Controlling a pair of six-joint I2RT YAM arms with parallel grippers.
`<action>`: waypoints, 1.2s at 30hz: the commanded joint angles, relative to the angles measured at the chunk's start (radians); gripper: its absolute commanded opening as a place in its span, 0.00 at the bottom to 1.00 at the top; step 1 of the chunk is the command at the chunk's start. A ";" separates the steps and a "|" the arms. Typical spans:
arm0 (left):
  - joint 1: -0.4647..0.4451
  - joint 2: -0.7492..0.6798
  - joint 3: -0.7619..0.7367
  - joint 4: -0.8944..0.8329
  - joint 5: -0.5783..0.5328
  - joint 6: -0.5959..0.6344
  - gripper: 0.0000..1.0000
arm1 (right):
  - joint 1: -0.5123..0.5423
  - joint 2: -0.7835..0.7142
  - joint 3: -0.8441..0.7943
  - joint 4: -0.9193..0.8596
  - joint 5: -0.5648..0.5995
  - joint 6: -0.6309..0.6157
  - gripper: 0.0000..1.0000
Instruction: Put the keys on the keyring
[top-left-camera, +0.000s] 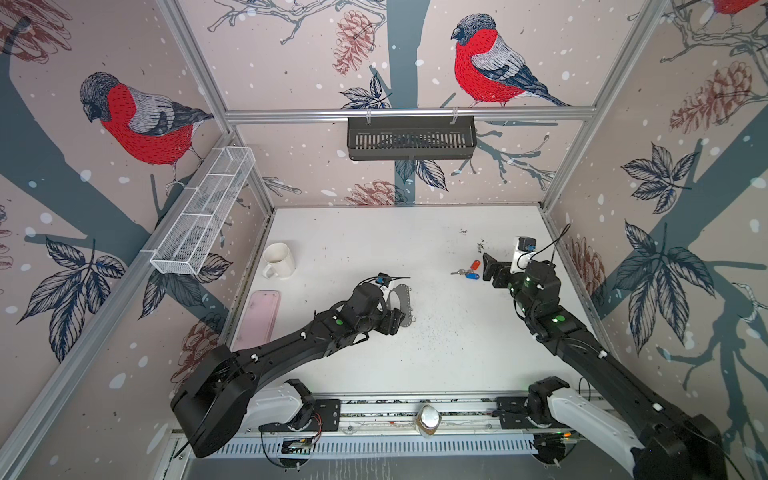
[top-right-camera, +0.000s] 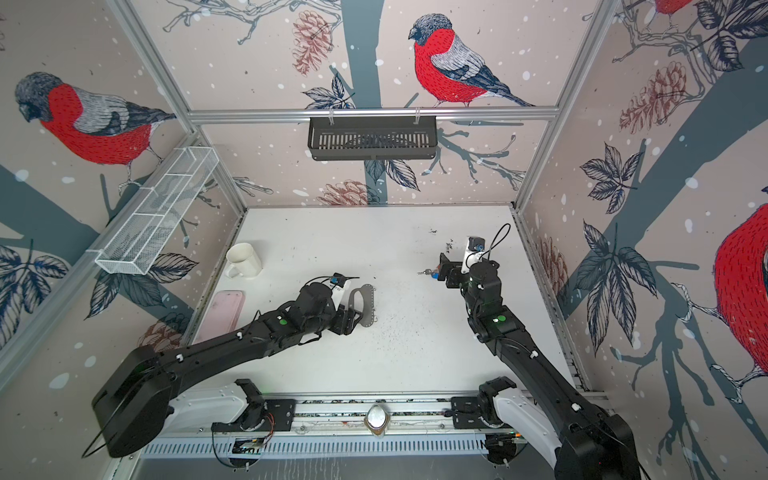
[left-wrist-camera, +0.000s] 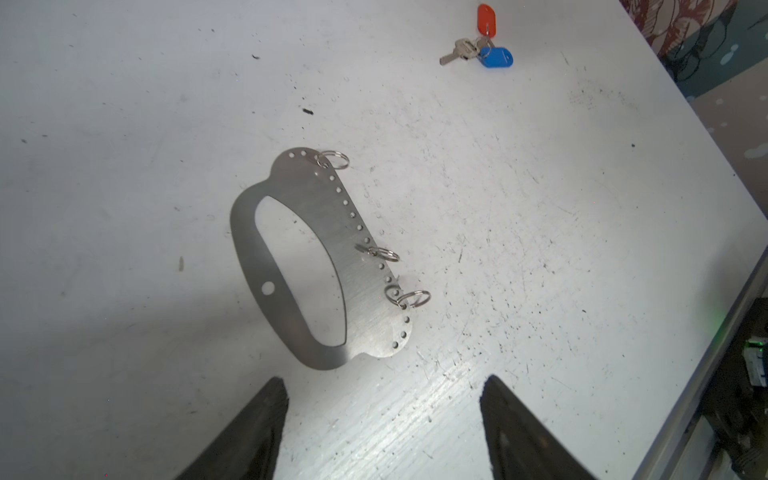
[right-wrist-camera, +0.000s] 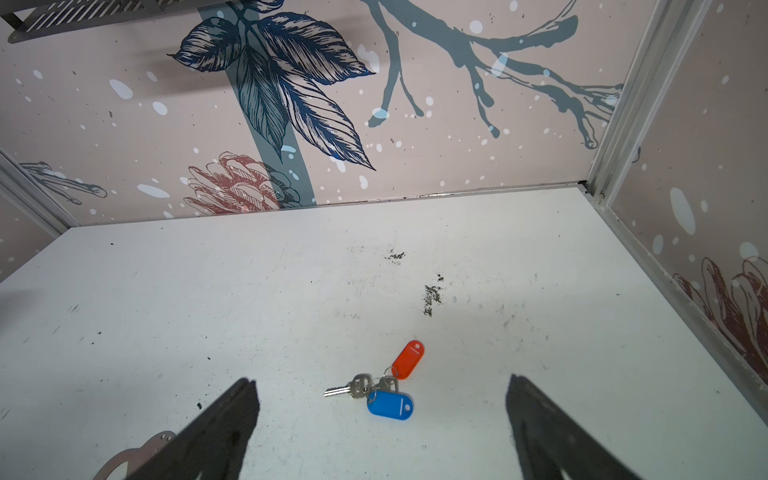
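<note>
The keys (right-wrist-camera: 376, 386), silver with a red and a blue oval tag, lie flat on the white table at the right, also in a top view (top-left-camera: 467, 272). My right gripper (right-wrist-camera: 381, 379) hovers open well above the table, tipped nearly level, touching nothing. In a top view its body covers most of the bunch. The keyring (left-wrist-camera: 365, 291), a flat grey metal oblong with a long slot and three small silver loops along one edge, lies left of centre (top-left-camera: 408, 305). Close to its near end, my left gripper (left-wrist-camera: 384, 380) is open and empty.
A white mug (top-left-camera: 277, 259) and a pink flat tray (top-left-camera: 259, 318) sit by the left wall. A white wire basket (top-left-camera: 203, 212) and a black slotted shelf (top-left-camera: 411, 137) hang on the walls. Dark crumbs speckle the table. A jar (top-left-camera: 428, 419) stands on the front rail.
</note>
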 joint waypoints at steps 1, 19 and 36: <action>-0.020 0.049 0.025 0.052 0.044 0.043 0.72 | 0.000 0.003 0.003 0.017 0.003 -0.006 0.95; -0.057 0.425 0.251 -0.002 0.092 0.179 0.60 | 0.001 0.003 0.009 0.013 0.014 -0.012 0.95; -0.059 0.412 0.257 -0.033 0.100 0.184 0.34 | 0.001 0.003 0.021 0.010 0.025 -0.023 0.95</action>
